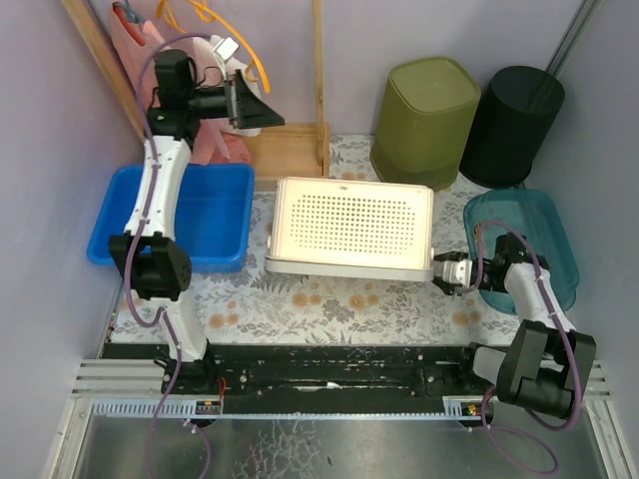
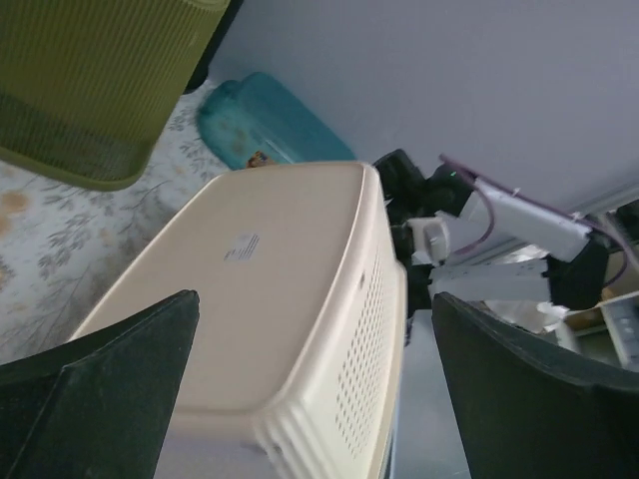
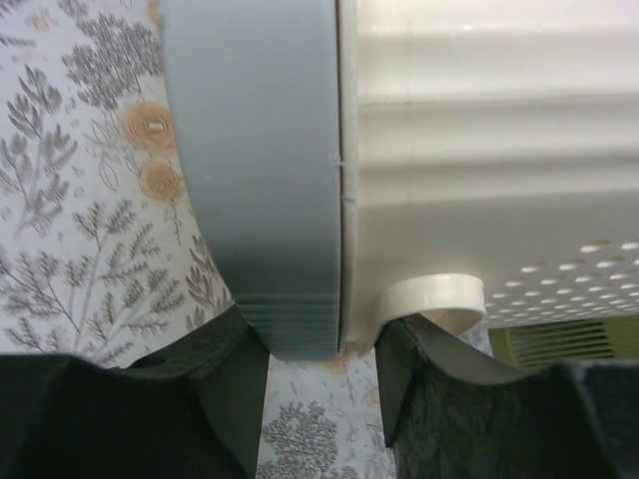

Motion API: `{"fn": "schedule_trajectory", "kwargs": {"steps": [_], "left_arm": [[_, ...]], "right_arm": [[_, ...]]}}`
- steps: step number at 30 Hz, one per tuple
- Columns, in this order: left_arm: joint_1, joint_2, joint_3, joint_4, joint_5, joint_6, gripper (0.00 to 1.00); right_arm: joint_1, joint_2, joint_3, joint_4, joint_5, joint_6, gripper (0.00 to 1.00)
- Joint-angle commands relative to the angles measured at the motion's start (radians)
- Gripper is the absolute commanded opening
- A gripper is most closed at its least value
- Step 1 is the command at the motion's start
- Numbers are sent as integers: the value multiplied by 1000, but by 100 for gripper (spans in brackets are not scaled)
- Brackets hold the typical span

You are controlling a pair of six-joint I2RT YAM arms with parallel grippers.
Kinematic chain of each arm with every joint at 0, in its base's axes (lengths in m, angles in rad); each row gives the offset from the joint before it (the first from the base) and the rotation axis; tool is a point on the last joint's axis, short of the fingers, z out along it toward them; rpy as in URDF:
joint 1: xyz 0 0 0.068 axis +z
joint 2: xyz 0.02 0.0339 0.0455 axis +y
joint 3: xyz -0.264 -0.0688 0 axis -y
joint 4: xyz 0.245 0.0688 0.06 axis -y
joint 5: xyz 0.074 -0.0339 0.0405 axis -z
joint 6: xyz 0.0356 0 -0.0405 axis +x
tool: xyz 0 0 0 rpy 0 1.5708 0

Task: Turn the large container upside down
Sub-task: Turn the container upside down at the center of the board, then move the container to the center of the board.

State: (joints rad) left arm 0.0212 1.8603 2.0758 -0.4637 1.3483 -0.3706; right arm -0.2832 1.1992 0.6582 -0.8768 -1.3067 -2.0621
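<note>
Two tips: we hold tight and tip slowly. The right end effector (image 1: 446,271) pinches the rim (image 3: 260,200) of the container (image 1: 349,225), mid-frame on the tabletop (image 1: 329,304); the left end effector (image 1: 262,105), upper left, is spread wide.

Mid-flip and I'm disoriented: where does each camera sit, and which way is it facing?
Top external: above and behind the bases, looking down on the table; both arms show, left gripper open, right gripper on the cream container.
Left wrist: high far-left, facing right across the container toward the right arm; own fingers frame it.
Right wrist: low, facing the container's grey rim; own fingers clamp it.
Shared: all three see the container.
</note>
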Motion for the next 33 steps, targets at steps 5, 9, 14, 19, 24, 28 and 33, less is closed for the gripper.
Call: {"fn": "schedule_trajectory", "kwargs": {"steps": [5,9,14,19,24,28,33], "left_arm": [[-124,111,62,564,29,-586,100],[-205,92,-59,582,21,-574,100],[-305,78,-64,214,-38,-234,100],[-310,88,0,-40,-113,-8,100],[-306,50,35,-249,-280,210,100],[-283,-22,1,-319,-447,322,100],[-81,-133,-31,-243,-713,168,100]], "right_arm": [[-6,-22,-213,531,380,-608,0],[16,14,-350,835,456,-625,0],[31,14,-354,816,473,-608,53],[29,-42,-283,529,580,-607,99],[11,-69,-196,372,733,-533,99],[-17,-108,-2,288,501,-190,99],[-16,-135,313,770,383,1317,99]]}}
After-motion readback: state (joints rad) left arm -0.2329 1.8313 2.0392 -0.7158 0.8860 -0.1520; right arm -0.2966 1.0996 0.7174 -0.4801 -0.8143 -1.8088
